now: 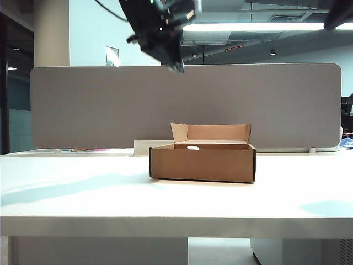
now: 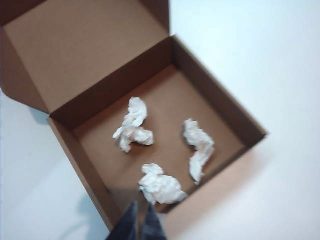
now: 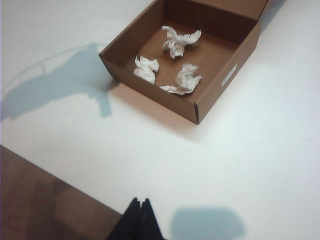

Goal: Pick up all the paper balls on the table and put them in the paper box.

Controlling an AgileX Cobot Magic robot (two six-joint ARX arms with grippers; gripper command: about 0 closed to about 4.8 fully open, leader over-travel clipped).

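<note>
The brown paper box (image 1: 202,163) stands open in the middle of the white table (image 1: 83,187), its flaps upright. Three white paper balls lie on its floor (image 2: 133,126) (image 2: 198,147) (image 2: 161,184); the right wrist view shows the same three (image 3: 180,41) (image 3: 146,68) (image 3: 184,80). From the exterior view only one paper ball (image 1: 192,147) peeks over the rim. My left gripper (image 2: 142,207) hangs high above the box's near wall (image 2: 220,100), shut and empty. My right gripper (image 3: 140,202) is also shut and empty, high over bare table well away from the box (image 3: 150,97).
A grey divider panel (image 1: 187,105) runs along the back of the table. A low white tray-like object (image 1: 144,147) sits behind the box. The table's edge with brown floor (image 3: 40,200) beyond it shows beside the right gripper.
</note>
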